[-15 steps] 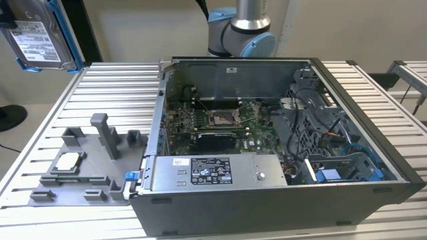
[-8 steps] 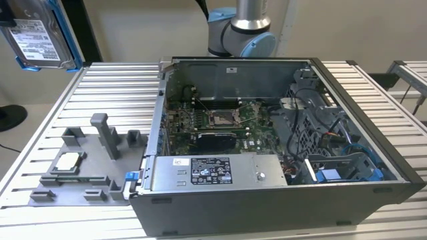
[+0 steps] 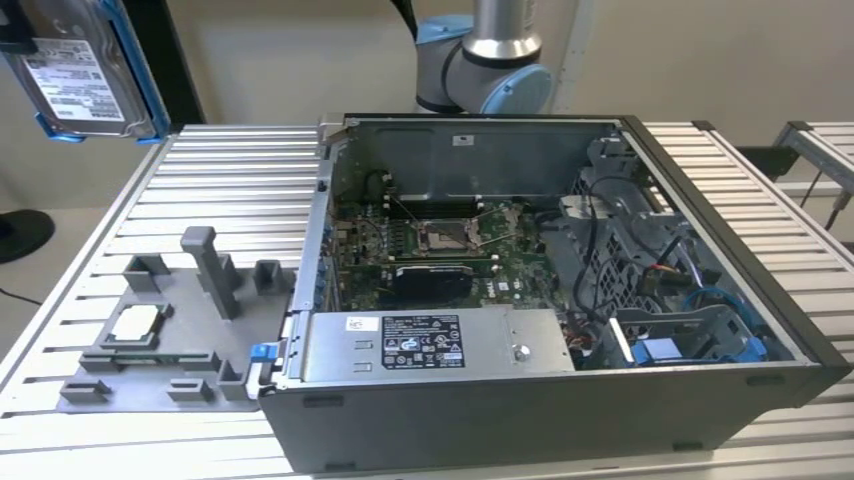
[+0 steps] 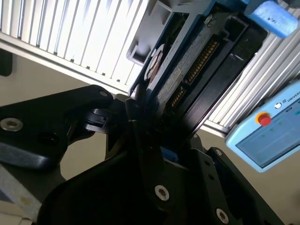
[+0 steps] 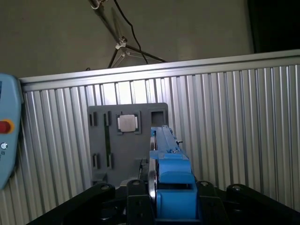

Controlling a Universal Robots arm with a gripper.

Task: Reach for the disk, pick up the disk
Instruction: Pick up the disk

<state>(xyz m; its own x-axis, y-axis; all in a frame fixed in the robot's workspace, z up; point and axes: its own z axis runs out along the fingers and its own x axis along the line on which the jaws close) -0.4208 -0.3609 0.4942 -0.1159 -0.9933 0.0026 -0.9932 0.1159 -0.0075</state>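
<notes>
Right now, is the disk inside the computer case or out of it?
Out. The disk hangs in the air apart from the case in the exterior view; the tool grips it.

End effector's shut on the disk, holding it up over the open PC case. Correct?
Not over the case. In the exterior view the disk is up at the exterior view's left, clear of the open PC case; the first wrist view shows the grey fixture with the CPU chip beneath it. The end effector is shut on the disk, yes.

One disk, one computer case, one grey holder, one chip
</notes>
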